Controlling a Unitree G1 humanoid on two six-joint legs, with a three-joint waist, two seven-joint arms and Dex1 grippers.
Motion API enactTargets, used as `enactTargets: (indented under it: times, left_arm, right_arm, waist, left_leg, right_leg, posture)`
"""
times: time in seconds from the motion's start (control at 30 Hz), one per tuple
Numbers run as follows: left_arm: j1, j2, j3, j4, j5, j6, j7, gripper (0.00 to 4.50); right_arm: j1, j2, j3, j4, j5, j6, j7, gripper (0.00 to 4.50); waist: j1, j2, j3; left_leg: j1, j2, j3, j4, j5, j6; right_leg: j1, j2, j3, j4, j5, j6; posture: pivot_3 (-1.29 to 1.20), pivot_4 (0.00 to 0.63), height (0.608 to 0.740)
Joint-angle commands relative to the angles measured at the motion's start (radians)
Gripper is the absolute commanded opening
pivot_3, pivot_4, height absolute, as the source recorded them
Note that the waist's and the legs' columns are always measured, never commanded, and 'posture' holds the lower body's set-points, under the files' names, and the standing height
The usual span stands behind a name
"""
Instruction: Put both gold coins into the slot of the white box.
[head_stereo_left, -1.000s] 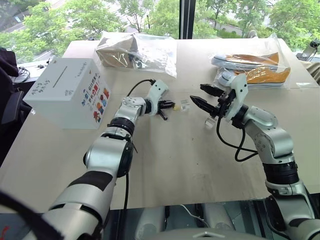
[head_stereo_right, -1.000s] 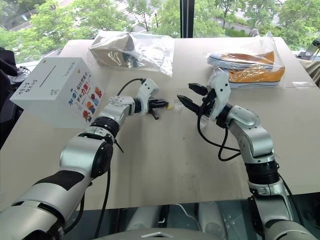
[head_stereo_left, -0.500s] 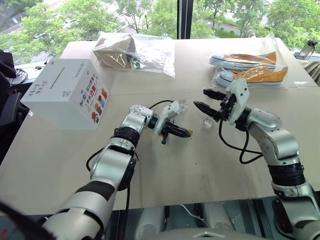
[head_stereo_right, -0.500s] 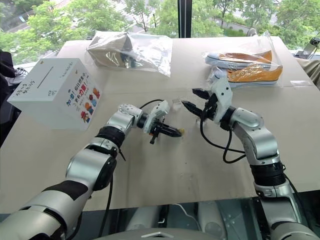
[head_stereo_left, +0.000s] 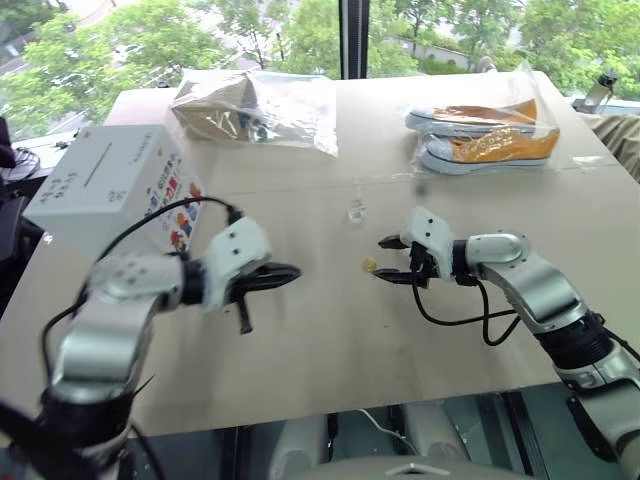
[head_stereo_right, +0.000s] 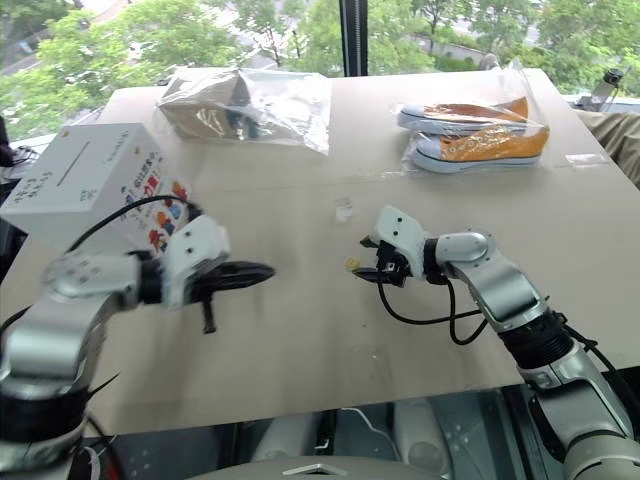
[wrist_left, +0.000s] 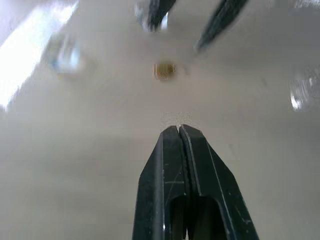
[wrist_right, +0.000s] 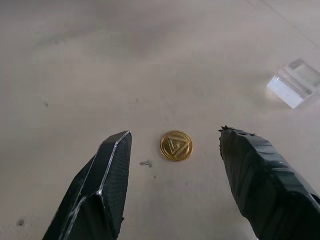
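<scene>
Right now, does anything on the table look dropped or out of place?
One gold coin lies flat on the bare table, between the right gripper's open fingers and untouched. The left gripper is shut with no coin visible.

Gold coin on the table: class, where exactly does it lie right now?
The gold coin lies flat on the table, near its middle, between the right gripper's open fingers, untouched.

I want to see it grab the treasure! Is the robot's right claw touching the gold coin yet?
Apart. In the right wrist view the gold coin lies flat on the table, and bare table shows between it and each finger of the open right gripper.
</scene>
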Motion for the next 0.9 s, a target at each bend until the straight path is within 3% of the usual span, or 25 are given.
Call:
enactTargets:
  times: [0.03,0.13,0.4,0.8,0.83,0.9]
  left_arm:
    - [0.047,-0.033,0.087,-0.125,-0.110,0.082,0.059,0.01]
    - [0.093,-0.053,0.133,-0.174,-0.202,0.132,0.092,0.79]
    - [0.194,0.037,0.162,-0.193,-0.320,0.125,0.109,4.46]
    - [0.214,0.138,0.132,-0.108,-0.359,0.028,0.136,4.46]
    - [0.212,0.143,0.127,-0.104,-0.361,0.024,0.138,4.50]
    - [0.205,0.152,0.122,-0.098,-0.367,0.018,0.141,4.50]
  right_arm:
    - [-0.032,0.020,0.031,0.014,-0.032,-0.006,0.014,3.03]
    - [-0.049,0.032,0.050,0.054,-0.062,-0.015,0.018,3.03]
    - [-0.080,0.046,0.045,0.109,-0.109,0.016,-0.005,3.03]
    - [-0.094,0.048,0.097,0.094,-0.132,0.162,0.012,3.03]
    - [-0.091,0.041,0.106,0.096,-0.137,0.176,0.014,2.51]
    - [-0.087,0.028,0.118,0.101,-0.147,0.194,0.016,1.99]
  waist:
    - [0.011,0.000,0.000]
    - [0.012,0.000,0.000]
    - [0.006,0.000,0.000]
    - [0.008,0.001,0.000]
    - [0.008,0.001,0.000]
    - [0.008,0.001,0.000]
  left_leg:
    - [0.000,-0.001,-0.002,0.001,0.000,0.000]
    - [0.002,-0.003,-0.004,0.002,0.000,0.000]
    - [0.003,-0.003,-0.007,0.000,0.001,-0.002]
    - [0.004,-0.003,-0.007,0.000,0.002,-0.003]
    - [0.004,-0.003,-0.007,0.000,0.002,-0.003]
    - [0.004,-0.003,-0.007,0.000,0.002,-0.003]
  right_leg:
    - [0.001,0.000,-0.001,0.000,0.000,0.000]
    - [0.005,-0.004,-0.003,-0.002,0.000,0.000]
    - [0.006,-0.004,-0.006,-0.002,0.000,-0.001]
    - [0.007,-0.004,-0.006,-0.003,0.001,-0.002]
    - [0.007,-0.004,-0.006,-0.003,0.001,-0.002]
    - [0.007,-0.004,-0.006,-0.003,0.001,-0.002]
  posture:
    - [0.00,0.150,0.740]
    - [0.00,0.150,0.740]
    - [0.00,0.150,0.740]
    - [0.00,0.150,0.740]
    - [0.00,0.150,0.740]
    - [0.00,0.150,0.740]
